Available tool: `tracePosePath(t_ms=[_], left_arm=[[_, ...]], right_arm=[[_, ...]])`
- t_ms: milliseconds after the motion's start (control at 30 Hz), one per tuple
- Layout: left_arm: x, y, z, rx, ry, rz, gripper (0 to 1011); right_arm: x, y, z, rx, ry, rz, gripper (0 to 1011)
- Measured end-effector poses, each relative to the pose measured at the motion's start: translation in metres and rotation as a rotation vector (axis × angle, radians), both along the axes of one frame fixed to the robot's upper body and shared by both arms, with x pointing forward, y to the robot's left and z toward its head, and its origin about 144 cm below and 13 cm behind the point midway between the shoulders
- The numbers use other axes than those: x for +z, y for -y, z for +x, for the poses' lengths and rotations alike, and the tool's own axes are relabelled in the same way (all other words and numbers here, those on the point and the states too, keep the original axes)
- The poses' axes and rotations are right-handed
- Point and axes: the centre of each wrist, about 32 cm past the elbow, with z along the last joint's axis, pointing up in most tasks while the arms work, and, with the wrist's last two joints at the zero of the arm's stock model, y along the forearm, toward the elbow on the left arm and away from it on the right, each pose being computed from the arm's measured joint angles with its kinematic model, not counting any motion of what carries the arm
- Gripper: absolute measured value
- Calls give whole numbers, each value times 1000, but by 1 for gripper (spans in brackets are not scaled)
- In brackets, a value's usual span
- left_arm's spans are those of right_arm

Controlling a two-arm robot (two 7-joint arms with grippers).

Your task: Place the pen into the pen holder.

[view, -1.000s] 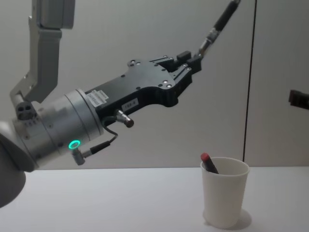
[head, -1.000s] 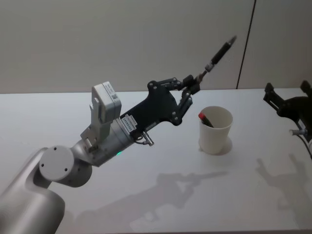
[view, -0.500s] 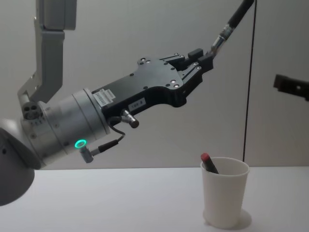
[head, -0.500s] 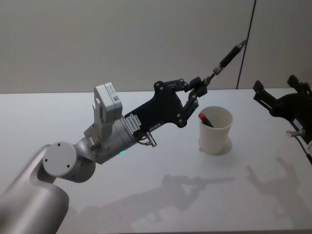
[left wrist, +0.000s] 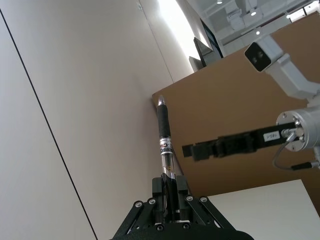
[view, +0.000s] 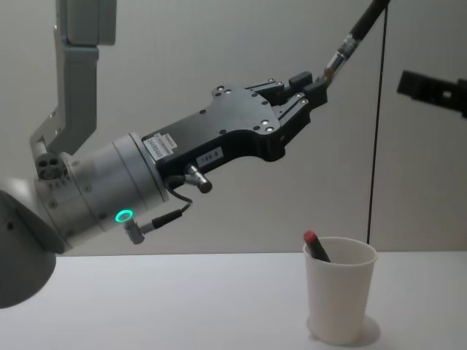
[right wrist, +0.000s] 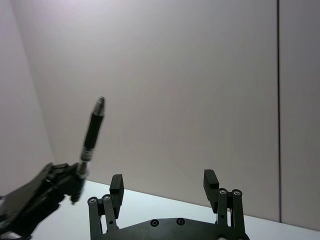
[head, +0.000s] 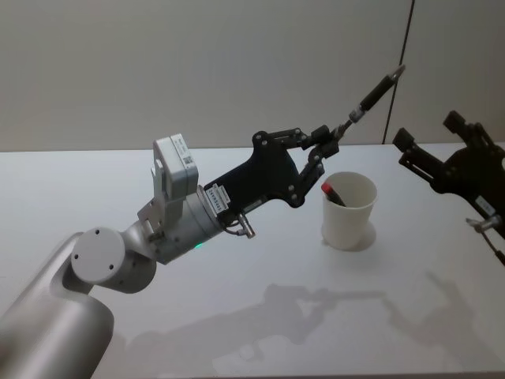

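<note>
We are seeing the pen holder [head: 349, 210] standing upright on the tabletop [head: 260, 260], toward the right side. 1 red-tipped marker [head: 331, 193] is leaning inside it against its left wall. The left gripper [head: 330, 139] is hanging in the air above and just left of the pen holder, its jaws closed on the lower end of the pen [head: 372, 91], which is slanting up and to the right, over the pen holder's rim. The right gripper [head: 430, 144] is hovering to the right of the pen holder, well apart from it, jaws spread and pointing left toward the pen.
</note>
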Motion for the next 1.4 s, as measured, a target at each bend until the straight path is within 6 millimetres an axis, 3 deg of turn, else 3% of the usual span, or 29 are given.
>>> tracePosePath(t_ms=[633,1400], left_arm=[[0,0,1,-8,3,1,169],[0,0,1,-10,3,1,169]], right_arm=[[12,17,-9,219,51,109,1001],[18,-5,11,276,-3,205,1001]])
